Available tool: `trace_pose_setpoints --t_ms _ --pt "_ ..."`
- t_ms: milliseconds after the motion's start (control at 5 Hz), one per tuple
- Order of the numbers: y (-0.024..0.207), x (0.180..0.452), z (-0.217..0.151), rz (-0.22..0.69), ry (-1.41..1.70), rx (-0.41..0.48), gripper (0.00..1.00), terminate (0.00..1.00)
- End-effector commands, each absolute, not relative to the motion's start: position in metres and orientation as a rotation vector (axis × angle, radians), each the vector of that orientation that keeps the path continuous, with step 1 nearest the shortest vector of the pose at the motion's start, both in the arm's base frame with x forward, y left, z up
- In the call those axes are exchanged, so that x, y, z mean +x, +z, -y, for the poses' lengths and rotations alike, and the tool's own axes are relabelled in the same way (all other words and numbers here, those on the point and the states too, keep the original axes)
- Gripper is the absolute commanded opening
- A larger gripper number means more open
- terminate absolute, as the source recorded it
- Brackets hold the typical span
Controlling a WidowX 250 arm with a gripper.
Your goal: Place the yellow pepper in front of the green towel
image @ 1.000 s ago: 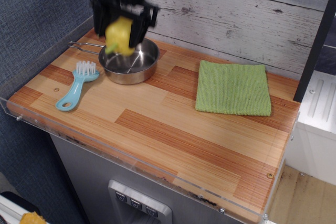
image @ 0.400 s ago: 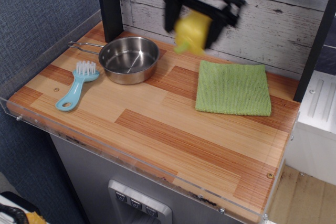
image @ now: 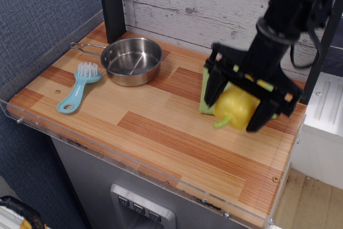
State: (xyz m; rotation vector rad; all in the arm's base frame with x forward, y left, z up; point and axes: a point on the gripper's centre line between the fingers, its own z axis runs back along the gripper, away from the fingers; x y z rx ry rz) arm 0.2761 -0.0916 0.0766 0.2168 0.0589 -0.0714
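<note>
My black gripper [image: 237,104] is shut on the yellow pepper [image: 235,106], a glossy lobed toy with a green stem pointing down left. It holds the pepper in the air over the front edge of the green towel [image: 205,90]. The towel lies flat at the right rear of the wooden counter and is mostly hidden behind the gripper and arm; only a strip at its left edge and small bits show.
A steel pan [image: 131,60] with a long handle stands at the back left. A light-blue brush [image: 79,87] lies in front of it. A clear guard rim [image: 134,167] runs along the counter's front edge. A black post [image: 111,4] stands behind the pan.
The gripper carried the pepper from above the pan rightward across the counter, then forward to the towel's front edge.
</note>
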Motion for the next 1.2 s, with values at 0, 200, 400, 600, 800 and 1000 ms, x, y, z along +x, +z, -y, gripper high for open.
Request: trace_pose_setpoints --t_ms 0,200,400,600,800,1000 --pt "0.065 0.241 0.086 0.041 0.103 0.122 0.00 0.00" --pt "0.053 0.238 0.080 0.006 0.134 0.066 0.00 0.00" --pt "0.045 0.235 0.078 -0.045 0.179 0.016 1.00 0.00" --pt "0.053 0.235 0.073 -0.028 0.177 -0.030 1.00 0.00" --pt "0.072 0.237 0.071 -0.021 0.117 -0.021 1.00 0.00" --pt "0.122 0.231 0.073 0.045 -0.004 0.069 1.00 0.00"
